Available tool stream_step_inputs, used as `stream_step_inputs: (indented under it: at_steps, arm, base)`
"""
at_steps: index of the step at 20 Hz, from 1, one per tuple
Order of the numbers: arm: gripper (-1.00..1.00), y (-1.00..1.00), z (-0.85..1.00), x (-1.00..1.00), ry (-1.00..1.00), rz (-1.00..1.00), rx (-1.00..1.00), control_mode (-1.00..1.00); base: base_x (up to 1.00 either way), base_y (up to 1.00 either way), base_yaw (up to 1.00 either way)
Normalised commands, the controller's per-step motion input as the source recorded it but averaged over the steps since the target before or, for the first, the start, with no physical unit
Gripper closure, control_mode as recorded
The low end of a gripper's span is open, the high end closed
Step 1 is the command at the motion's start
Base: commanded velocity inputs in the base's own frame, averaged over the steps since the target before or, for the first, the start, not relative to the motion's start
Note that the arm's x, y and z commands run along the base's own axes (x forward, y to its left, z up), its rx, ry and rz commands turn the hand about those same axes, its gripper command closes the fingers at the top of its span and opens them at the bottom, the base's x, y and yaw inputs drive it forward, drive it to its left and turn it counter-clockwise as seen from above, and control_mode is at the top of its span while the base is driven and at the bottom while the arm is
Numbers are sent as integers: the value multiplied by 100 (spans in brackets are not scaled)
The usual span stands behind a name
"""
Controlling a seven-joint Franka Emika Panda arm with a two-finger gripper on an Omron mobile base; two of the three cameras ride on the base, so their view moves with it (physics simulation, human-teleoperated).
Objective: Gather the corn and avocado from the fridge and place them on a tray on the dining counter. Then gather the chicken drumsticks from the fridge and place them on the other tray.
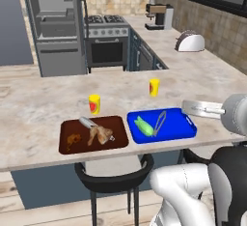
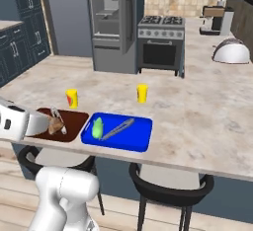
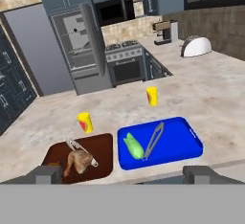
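On the dining counter [image 1: 43, 104] a blue tray [image 1: 189, 129] holds a green corn [image 1: 144, 126] beside metal tongs [image 1: 160, 120]. To its left a brown tray [image 1: 116, 123] carries chicken drumsticks [image 1: 100, 134] and a silver utensil. The hand view looks over the same corn [image 3: 134, 146] and drumsticks [image 3: 79, 161]. My gripper [image 3: 123, 176] hangs open and empty on the near side of the counter, back from both trays. The fridge [image 1: 58, 27] stands open across the kitchen. The avocado is out of view.
Two yellow containers [image 1: 94, 104] [image 1: 154, 87] stand on the counter behind the trays. A toaster [image 1: 190, 41] and a coffee machine [image 1: 158, 16] sit on the far counter by the stove [image 1: 106, 36]. A black stool [image 1: 113, 176] is tucked under the counter's near edge.
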Motion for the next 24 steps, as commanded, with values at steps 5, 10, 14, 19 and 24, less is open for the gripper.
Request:
stream_step_inputs:
  at_steps: [5, 10, 14, 19, 24]
  arm:
    - [-100, 0, 0, 0, 0, 0, 0, 100]
    - [-100, 0, 0, 0, 0, 0, 0, 100]
    - [-100, 0, 0, 0, 0, 0, 0, 100]
    - [-100, 0, 0, 0, 0, 0, 0, 100]
    - [-100, 0, 0, 0, 0, 0, 0, 100]
  base:
    - [-40, 84, 0]
    - [-13, 100, 0]
    - [-1, 100, 0]
    - [0, 100, -1]
    - [6, 100, -4]
